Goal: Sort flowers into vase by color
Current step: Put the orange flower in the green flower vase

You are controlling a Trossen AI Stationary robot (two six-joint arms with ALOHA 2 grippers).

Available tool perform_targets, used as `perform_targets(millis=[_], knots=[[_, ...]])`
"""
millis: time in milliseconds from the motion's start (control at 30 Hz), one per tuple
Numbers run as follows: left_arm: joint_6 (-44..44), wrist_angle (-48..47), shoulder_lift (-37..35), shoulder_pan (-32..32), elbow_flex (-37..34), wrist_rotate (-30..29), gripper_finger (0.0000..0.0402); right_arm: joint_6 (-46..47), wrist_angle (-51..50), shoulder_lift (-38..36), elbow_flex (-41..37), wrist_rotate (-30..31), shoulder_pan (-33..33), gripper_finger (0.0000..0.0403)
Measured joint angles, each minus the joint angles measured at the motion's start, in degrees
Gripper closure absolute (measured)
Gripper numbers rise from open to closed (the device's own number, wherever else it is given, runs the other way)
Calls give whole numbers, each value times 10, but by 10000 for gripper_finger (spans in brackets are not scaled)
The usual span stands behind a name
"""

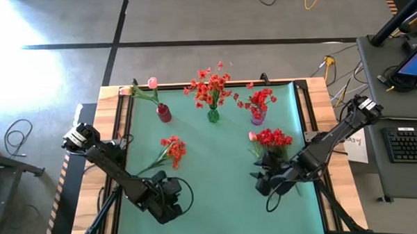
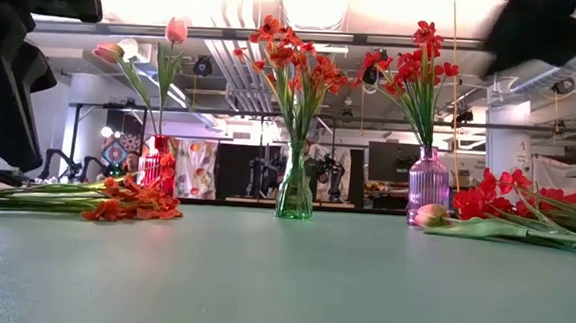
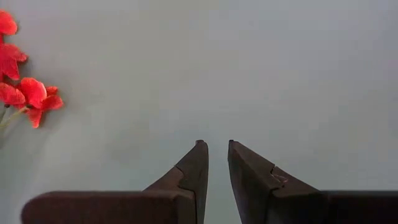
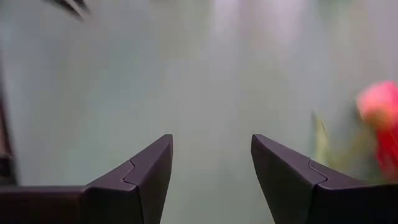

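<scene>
Three vases stand along the far side of the green mat (image 1: 218, 200). A red vase (image 1: 163, 113) holds pink buds, a green vase (image 1: 213, 115) orange-red flowers and a purple vase (image 1: 257, 117) deep red flowers. A bunch of orange-red flowers (image 1: 169, 152) lies flat on the mat at the left. Deep red flowers (image 1: 272, 138) with a pink bud (image 2: 430, 214) lie flat at the right. My left gripper (image 3: 216, 144) hovers near the front left, its fingers a narrow gap apart around nothing. My right gripper (image 4: 211, 138) hangs open just nearer than the deep red bunch, holding nothing.
The wooden table rim (image 1: 112, 134) frames the mat. Bare mat lies between the two loose bunches and along the near edge. A side desk with a keyboard (image 1: 407, 143) stands to the right of the table, and cables (image 1: 332, 71) lie on the floor beyond.
</scene>
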Motion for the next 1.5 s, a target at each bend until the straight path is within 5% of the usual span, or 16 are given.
perform_targets(millis=[300, 533, 767, 1500], knots=[[10, -3, 0, 11, 0, 0, 352, -207, 195, 0, 1, -18, -54, 193], [10, 0, 2, 11, 0, 0, 352, -63, 26, -3, 1, -125, -54, 193], [10, 7, 2, 12, 0, -38, 352, 69, -136, 27, -2, -128, -47, 193], [8, 20, 2, 12, 0, -44, 352, 101, -142, 128, -9, -129, -61, 193]])
